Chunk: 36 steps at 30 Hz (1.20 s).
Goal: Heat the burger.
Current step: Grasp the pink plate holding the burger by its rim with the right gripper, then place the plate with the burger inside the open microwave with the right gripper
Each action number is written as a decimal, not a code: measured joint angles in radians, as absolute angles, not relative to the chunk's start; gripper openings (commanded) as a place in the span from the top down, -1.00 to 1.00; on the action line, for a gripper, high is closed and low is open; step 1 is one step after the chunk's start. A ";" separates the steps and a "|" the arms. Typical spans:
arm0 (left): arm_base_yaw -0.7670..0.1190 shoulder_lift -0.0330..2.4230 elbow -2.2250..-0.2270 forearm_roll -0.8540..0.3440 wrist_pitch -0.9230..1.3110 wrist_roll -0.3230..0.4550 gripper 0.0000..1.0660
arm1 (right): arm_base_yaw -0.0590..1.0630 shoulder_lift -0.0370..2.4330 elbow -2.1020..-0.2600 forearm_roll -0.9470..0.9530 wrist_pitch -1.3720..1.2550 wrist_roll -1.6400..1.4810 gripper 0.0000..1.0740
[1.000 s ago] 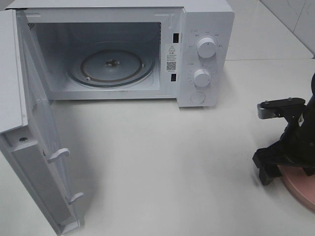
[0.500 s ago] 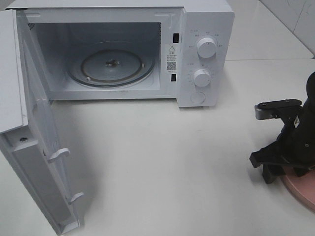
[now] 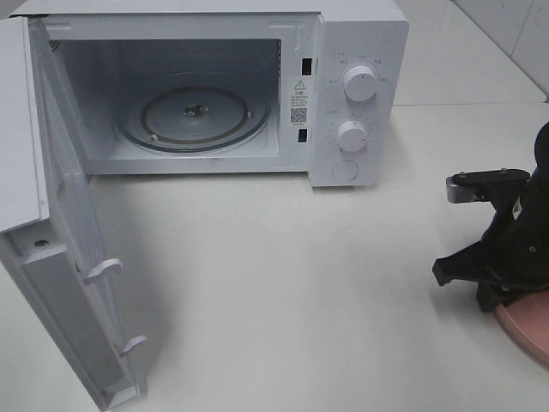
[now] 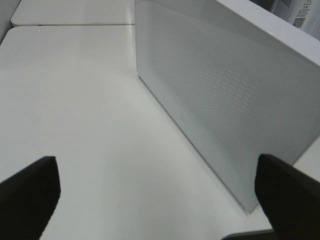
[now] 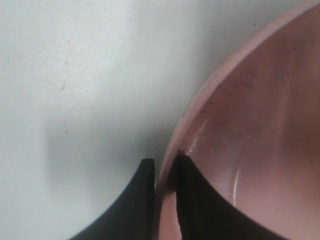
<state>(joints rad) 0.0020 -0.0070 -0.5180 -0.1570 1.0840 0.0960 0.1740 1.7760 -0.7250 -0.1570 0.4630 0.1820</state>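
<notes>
On the white bench point(image 3: 300, 283), from high up: white microwave point(image 3: 356, 94) at the back, door point(image 3: 60, 283) swung wide open on the left, glass turntable point(image 3: 193, 116) inside the cavity. At the right edge, black right arm point(image 3: 515, 249) down over the near rim of a pink plate point(image 3: 525, 330), well apart from the microwave. From the left wrist: left fingers point(image 4: 30, 192) spread wide, only bench between them, close to the meshed outer face of the open door. From the right wrist: right fingers point(image 5: 137, 205) set narrow, pinching the pink plate's rim, one outside over the bench, one inside the dish. Burger not visible in any view; place cannot be told.
</notes>
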 measured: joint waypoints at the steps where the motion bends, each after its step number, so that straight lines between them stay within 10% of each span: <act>1: 0.002 -0.007 -0.518 -0.157 1.084 0.096 -0.84 | 0.174 1.776 -0.725 -0.157 0.463 0.183 1.00; 36: 0.002 -0.007 -0.518 -0.157 1.084 0.096 -0.84 | 0.429 1.714 -0.721 -0.485 0.645 0.544 1.00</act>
